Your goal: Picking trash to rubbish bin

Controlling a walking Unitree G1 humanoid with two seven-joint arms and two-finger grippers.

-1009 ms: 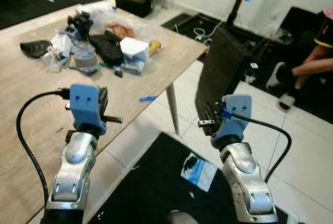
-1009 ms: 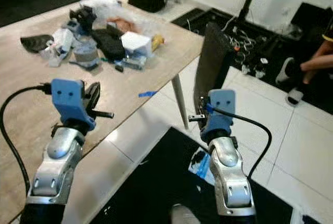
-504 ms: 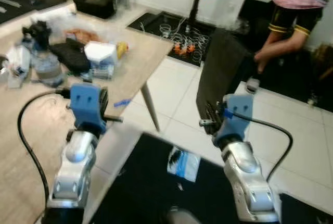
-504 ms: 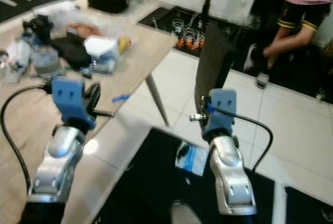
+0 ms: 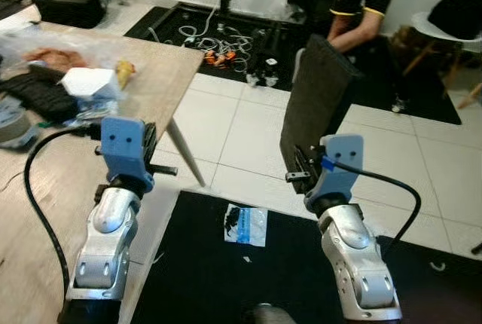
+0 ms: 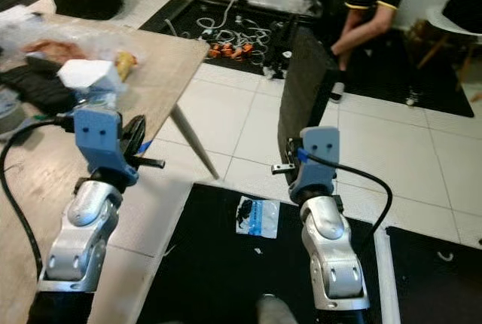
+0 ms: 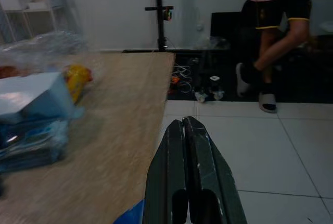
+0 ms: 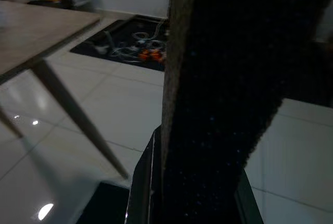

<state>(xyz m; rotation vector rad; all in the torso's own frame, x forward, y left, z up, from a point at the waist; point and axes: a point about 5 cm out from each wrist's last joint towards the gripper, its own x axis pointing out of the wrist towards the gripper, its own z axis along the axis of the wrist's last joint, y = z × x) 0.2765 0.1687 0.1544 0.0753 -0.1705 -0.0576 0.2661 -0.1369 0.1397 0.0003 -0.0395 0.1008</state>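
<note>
My right gripper (image 5: pixel 302 170) is shut on the lower edge of a dark flat board (image 5: pixel 320 105), which stands upright over the white tiles; in the right wrist view the board (image 8: pixel 223 78) rises between the fingers (image 8: pixel 142 185). A white and blue wrapper (image 5: pixel 245 224) lies on the black floor mat (image 5: pixel 211 286), below and between my two arms. My left gripper (image 7: pixel 183 124) is shut with nothing in it and hovers over the edge of the wooden table (image 5: pixel 154 87).
The table carries a white box (image 5: pixel 89 83), a black pouch and plastic bags on its left part. A person (image 5: pixel 360 0) stands at the back by a black stand and a tangle of cables (image 5: pixel 226 38). A white chair (image 5: pixel 452 26) is far right.
The whole view has swung to the right: the table and its clutter slid left and the person came into view. Both grippers keep their pose; the right one still holds the board.
</note>
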